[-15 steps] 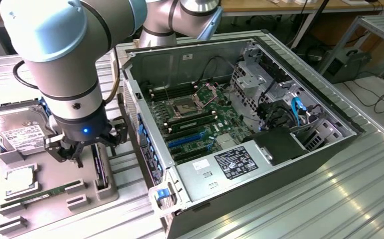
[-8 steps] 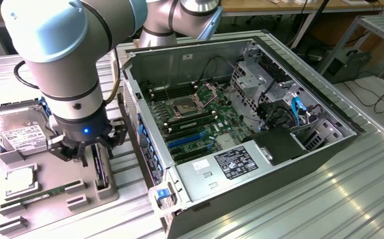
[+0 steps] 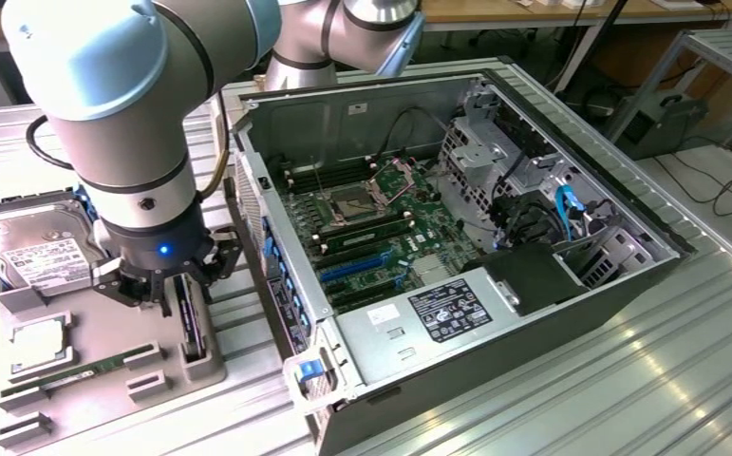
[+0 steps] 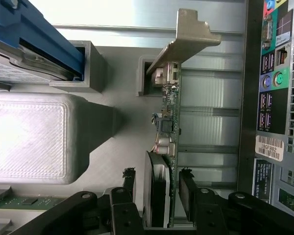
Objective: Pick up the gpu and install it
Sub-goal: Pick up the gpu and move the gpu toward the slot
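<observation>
Exterior camera sits high and well back, looking steeply down into the open computer case. Wrist camera is in tight just beside the case's port side, aimed straight down; both catch the gpu on edge in the grey tray.

Gpu far end hidden between the jaws

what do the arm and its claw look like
The arm is fat rounded silver-grey tube segments with pale blue joint caps and a black cable looping beside it. The claw is black with a small blue light at its base.
</observation>
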Motion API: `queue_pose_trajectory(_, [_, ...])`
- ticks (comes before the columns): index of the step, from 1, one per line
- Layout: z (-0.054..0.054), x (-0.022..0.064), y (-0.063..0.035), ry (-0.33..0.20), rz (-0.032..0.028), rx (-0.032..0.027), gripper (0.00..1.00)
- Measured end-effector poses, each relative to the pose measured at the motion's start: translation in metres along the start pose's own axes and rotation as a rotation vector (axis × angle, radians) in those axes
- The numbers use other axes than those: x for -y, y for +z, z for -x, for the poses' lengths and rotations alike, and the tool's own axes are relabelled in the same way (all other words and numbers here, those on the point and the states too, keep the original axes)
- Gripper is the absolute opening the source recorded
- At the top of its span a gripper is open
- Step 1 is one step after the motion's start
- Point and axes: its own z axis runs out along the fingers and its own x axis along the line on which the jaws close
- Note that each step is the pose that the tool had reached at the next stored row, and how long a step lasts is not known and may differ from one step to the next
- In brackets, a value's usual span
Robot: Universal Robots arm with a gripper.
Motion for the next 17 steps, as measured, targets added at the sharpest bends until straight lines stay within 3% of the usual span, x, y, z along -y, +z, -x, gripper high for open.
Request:
queue_pose_trajectory(11, [0.0,0.0003,0.0,0.0,0.0,0.0,0.49])
queue_pose_trajectory(14, [0.0,0.0004,0.0,0.0,0.0,0.0,0.4])
queue_pose_trajectory(15, [0.0,0.0004,0.0,0.0,0.0,-0.0001,0.33])
queue_pose_trajectory(17, [0.0,0.0005,0.0,0.0,0.0,0.0,0.33])
